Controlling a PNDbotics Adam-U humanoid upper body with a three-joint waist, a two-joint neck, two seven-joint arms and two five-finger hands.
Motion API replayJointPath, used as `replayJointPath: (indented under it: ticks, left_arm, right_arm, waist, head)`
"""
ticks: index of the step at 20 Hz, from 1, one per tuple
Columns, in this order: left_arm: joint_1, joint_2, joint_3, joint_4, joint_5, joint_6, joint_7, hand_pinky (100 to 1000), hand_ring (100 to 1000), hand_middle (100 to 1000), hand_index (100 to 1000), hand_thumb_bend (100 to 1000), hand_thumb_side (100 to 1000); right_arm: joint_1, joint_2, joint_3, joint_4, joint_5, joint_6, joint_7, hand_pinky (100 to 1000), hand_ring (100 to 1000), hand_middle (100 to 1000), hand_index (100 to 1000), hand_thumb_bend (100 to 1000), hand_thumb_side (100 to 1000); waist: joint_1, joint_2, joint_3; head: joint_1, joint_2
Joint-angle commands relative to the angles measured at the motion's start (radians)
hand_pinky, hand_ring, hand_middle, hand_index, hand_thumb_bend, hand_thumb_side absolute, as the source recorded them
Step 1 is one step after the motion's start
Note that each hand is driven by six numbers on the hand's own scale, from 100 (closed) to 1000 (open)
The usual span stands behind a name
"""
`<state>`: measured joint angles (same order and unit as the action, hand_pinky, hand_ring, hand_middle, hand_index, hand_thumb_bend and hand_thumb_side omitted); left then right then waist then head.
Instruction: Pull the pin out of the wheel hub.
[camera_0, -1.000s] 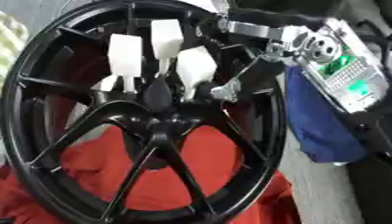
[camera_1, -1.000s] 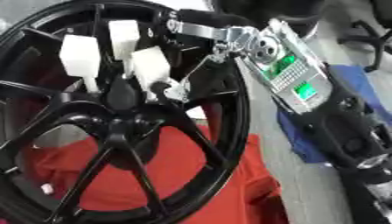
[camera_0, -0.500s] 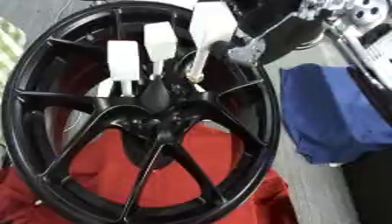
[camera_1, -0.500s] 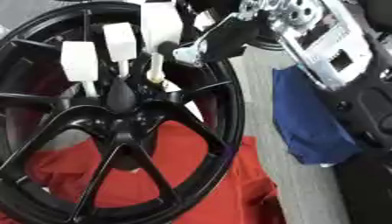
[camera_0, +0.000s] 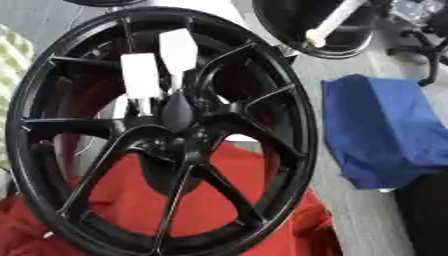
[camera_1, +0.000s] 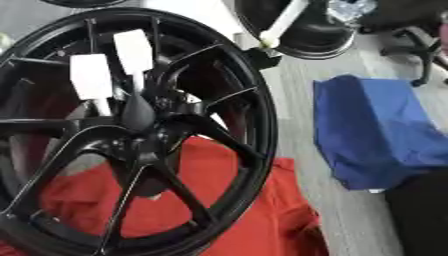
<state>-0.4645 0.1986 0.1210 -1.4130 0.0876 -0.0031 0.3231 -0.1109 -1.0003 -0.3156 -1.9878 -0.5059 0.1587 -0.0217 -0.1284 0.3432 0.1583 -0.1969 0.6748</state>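
Glossy black wheel hub (camera_0: 175, 135), seemingly metal.

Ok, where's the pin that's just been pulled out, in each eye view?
Left eye view: the pulled pin is at the top, right of centre, slanting.
Right eye view: same pin, top, nearer centre.
Shared landmark: the blue cloth, below and right of it in both.

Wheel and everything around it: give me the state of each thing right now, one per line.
Wheel: lying flat, black, resting on the red cloth.
White pins: two in the hub, side by side.
Third white pin: out of the hub, lifted to the upper right.
Red cloth: crumpled under the wheel.
Blue cloth: lying right of the wheel.
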Motion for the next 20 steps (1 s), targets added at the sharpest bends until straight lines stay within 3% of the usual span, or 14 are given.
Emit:
replayJointPath:
  ticks: [1,4,6,8,9,10,11,12,13,14,15,16,20]
  left_arm:
    - [-0.005,0.033,0.017,-0.015,0.009,-0.004,0.017,674,558,488,727,100,924]
    - [-0.006,0.040,0.026,-0.015,0.015,-0.008,0.027,674,557,488,727,100,919]
    - [-0.008,0.038,0.030,-0.015,0.018,-0.009,0.031,675,557,488,727,100,918]
    - [-0.009,0.035,0.032,-0.015,0.021,-0.010,0.034,675,557,488,727,100,917]
    - [-0.009,0.033,0.033,-0.016,0.023,-0.010,0.035,675,557,488,727,100,916]
    - [-0.010,0.032,0.033,-0.016,0.024,-0.010,0.035,675,557,488,727,100,916]
    - [-0.010,0.030,0.033,-0.016,0.024,-0.010,0.035,675,558,488,727,100,916]
    - [-0.011,0.027,0.031,-0.015,0.024,-0.010,0.034,676,558,488,727,100,916]
    - [-0.012,0.025,0.030,-0.015,0.024,-0.010,0.032,675,558,488,727,100,911]
    - [-0.013,0.022,0.030,-0.014,0.023,-0.010,0.031,675,558,488,727,100,914]
    - [-0.014,0.021,0.030,-0.014,0.022,-0.010,0.030,675,557,487,727,100,913]
    - [-0.014,0.020,0.030,-0.014,0.022,-0.010,0.030,675,557,487,727,100,912]
    - [-0.013,0.021,0.031,-0.013,0.019,-0.010,0.032,674,557,487,726,100,910]
  right_arm:
    - [0.118,0.052,-0.124,-0.012,0.021,-0.075,-0.162,500,528,200,513,100,100]
    - [0.262,0.199,-0.160,-0.012,0.208,-0.097,-0.271,526,542,231,523,100,100]
    - [0.307,0.301,-0.158,-0.012,0.349,-0.088,-0.327,538,548,240,528,100,100]
    - [0.332,0.399,-0.145,-0.012,0.480,-0.050,-0.369,590,583,313,589,100,100]
    - [0.340,0.440,-0.135,-0.012,0.545,-0.028,-0.379,614,610,376,637,109,100]
    - [0.347,0.478,-0.120,-0.012,0.606,-0.008,-0.377,662,674,495,726,232,100]
    - [0.352,0.512,-0.103,-0.012,0.666,0.008,-0.362,738,796,739,856,414,100]
    - [0.357,0.549,-0.086,-0.012,0.727,0.024,-0.334,759,827,802,883,450,171]
    - [0.359,0.579,-0.074,-0.012,0.783,0.036,-0.303,778,864,862,918,506,317]
    - [0.357,0.608,-0.064,-0.012,0.827,0.046,-0.272,786,880,879,932,487,368]
    - [0.353,0.630,-0.060,-0.012,0.860,0.055,-0.248,787,892,894,950,318,524]
    - [0.349,0.649,-0.058,-0.012,0.883,0.067,-0.235,788,898,903,958,257,586]
    - [0.327,0.686,-0.058,-0.012,0.891,0.100,-0.248,773,881,883,964,154,654]
  waist:
    - [0.013,-0.010,-0.009]
    - [0.025,-0.002,-0.019]
    - [0.034,-0.001,-0.021]
    - [0.041,-0.001,-0.023]
    - [0.043,-0.002,-0.024]
    - [0.046,-0.003,-0.025]
    - [0.048,-0.003,-0.025]
    - [0.051,-0.003,-0.025]
    - [0.053,-0.004,-0.024]
    - [0.055,-0.004,-0.023]
    - [0.057,-0.004,-0.023]
    - [0.058,-0.004,-0.023]
    - [0.061,-0.004,-0.024]
  head:
    - [0.033,-0.014]
    - [0.046,-0.014]
    - [0.048,-0.016]
    - [0.050,-0.017]
    - [0.051,-0.018]
    - [0.051,-0.018]
    - [0.052,-0.018]
    - [0.053,-0.018]
    - [0.054,-0.018]
    - [0.056,-0.018]
    - [0.059,-0.018]
    - [0.062,-0.018]
    - [0.061,-0.015]
